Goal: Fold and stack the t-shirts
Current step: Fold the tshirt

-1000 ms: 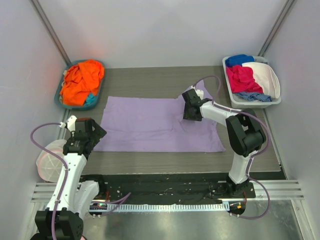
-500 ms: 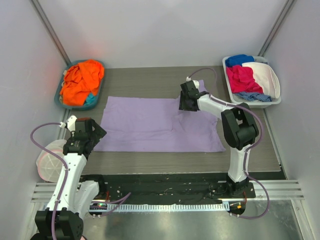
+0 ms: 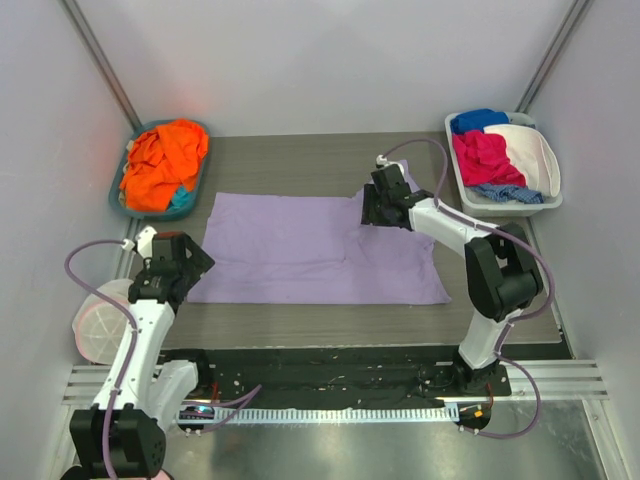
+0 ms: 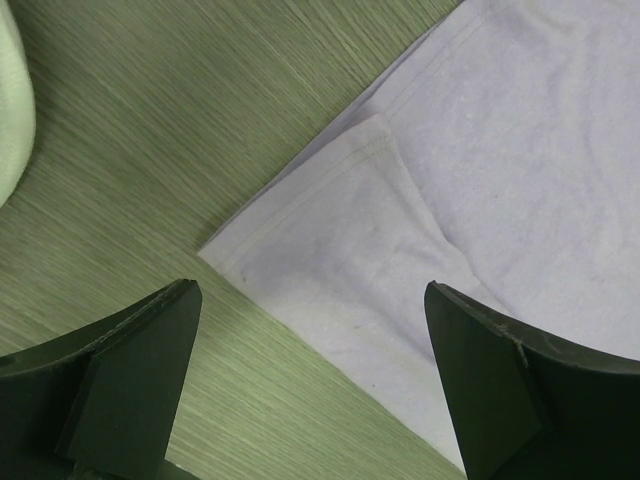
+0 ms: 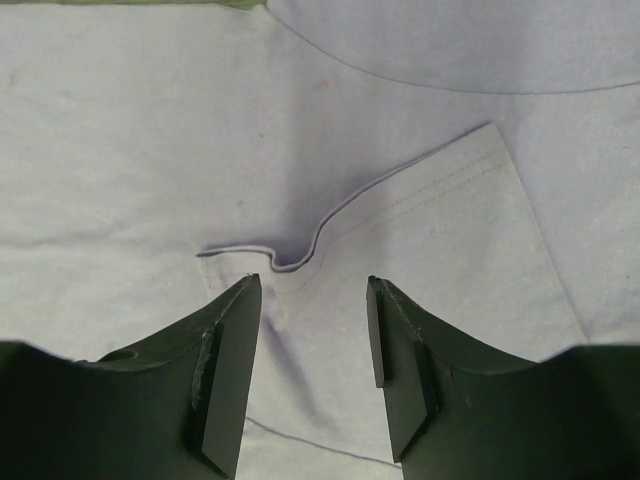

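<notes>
A large lavender t-shirt (image 3: 300, 250) lies spread flat on the table. My left gripper (image 3: 192, 268) hovers open over its near left corner; in the left wrist view the hemmed corner (image 4: 330, 230) lies between the wide-apart fingers (image 4: 130, 380) of the gripper (image 4: 310, 290). My right gripper (image 3: 372, 212) is over the shirt's far right part, jaws open. The right wrist view shows a sleeve (image 5: 440, 230) with a rippled hem just ahead of the gripper (image 5: 312, 285), nothing pinched. An orange t-shirt (image 3: 165, 155) and a teal one (image 3: 180, 201) fill the blue-grey basket (image 3: 116, 190).
A white bin (image 3: 455, 170) at the back right holds blue, pink and white clothes. A round white pouch with a pink rim (image 3: 98, 322) sits by the left arm, its edge (image 4: 12, 100) showing in the left wrist view. Grey walls close in on both sides.
The right gripper has shifted slightly toward the shirt's far edge, and its elbow has swung out to the right. The left arm has barely moved.
</notes>
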`<action>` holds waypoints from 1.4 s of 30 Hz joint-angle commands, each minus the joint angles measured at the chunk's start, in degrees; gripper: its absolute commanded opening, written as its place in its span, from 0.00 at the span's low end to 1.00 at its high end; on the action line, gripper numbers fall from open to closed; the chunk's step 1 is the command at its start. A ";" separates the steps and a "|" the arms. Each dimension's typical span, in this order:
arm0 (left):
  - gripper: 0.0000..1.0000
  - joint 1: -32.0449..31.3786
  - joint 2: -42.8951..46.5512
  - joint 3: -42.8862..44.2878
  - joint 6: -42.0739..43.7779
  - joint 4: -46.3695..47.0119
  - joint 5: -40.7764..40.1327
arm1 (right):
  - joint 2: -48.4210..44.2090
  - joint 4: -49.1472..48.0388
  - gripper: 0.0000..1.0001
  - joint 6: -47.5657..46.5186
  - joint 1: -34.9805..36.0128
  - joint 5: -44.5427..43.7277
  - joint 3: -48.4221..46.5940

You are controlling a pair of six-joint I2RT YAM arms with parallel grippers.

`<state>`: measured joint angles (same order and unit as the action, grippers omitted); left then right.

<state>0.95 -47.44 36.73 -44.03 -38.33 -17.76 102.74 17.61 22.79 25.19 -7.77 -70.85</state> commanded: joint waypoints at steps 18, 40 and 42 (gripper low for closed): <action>1.00 -0.07 -15.66 6.95 2.55 11.52 2.73 | -1.67 1.99 0.56 2.09 -11.82 -4.63 -2.51; 1.00 -0.16 -14.26 7.83 3.07 9.76 4.49 | 31.73 0.42 0.56 -9.60 -19.74 9.88 -40.15; 1.00 -0.16 -14.61 7.83 3.16 9.76 4.49 | 32.08 -0.29 0.56 -9.25 -19.83 10.23 -40.68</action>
<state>0.86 -62.94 42.54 -41.47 -29.08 -13.67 134.67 19.79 14.92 5.48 -1.10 -108.01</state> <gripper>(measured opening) 0.996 0.563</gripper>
